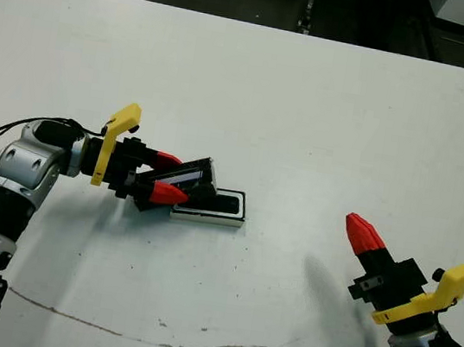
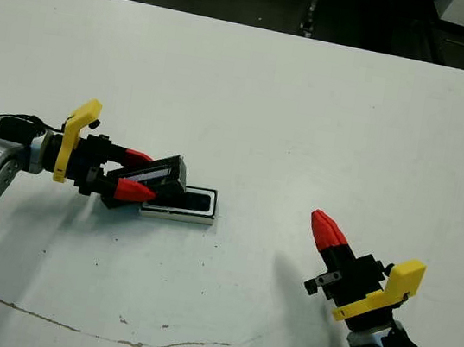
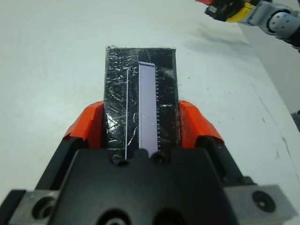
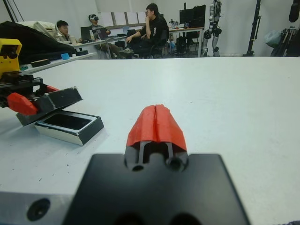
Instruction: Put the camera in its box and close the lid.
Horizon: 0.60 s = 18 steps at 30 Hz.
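Note:
The white-rimmed box lies on the table left of centre, with the black camera lying flat inside it. My left gripper is shut on the lid, a black speckled cover with a pale strip. The lid is held tilted, its raised end over the box's left end, and the rest of the box stands uncovered. In the right wrist view the lid slopes above the box. My right gripper hovers at the front right, shut on nothing, well apart from the box.
A thin brownish line runs across the table's front part. The table's far edge lies well beyond the box. Several seated people and desks show past the table in the right wrist view.

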Available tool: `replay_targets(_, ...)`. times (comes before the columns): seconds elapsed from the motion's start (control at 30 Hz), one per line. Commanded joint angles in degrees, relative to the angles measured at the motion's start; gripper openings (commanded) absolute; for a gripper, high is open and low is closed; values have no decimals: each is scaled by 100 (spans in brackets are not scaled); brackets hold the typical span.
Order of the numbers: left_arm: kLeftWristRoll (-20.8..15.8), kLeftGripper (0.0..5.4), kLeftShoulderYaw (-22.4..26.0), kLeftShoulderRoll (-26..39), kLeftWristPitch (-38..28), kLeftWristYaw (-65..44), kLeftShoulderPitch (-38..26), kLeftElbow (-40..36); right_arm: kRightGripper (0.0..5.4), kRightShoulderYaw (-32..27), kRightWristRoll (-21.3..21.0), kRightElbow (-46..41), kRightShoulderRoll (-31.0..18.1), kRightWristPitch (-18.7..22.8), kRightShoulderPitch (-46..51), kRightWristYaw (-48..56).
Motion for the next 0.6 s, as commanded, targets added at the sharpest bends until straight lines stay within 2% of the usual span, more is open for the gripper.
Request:
replay_targets(0.03,17,315,-75,-107,-181,-307,-86,223,0,-51,7,23,-66,37,43,-10)
replay_targets(0.43,220,315,-267,-346,-420,-344,-82,286,0,-63,22,-15,-69,38,86,-9)
replay_targets(0.6,579,315,-447,-413,-432,361,187,-181,0,-63,-6,-12,-55,-10,99,-15)
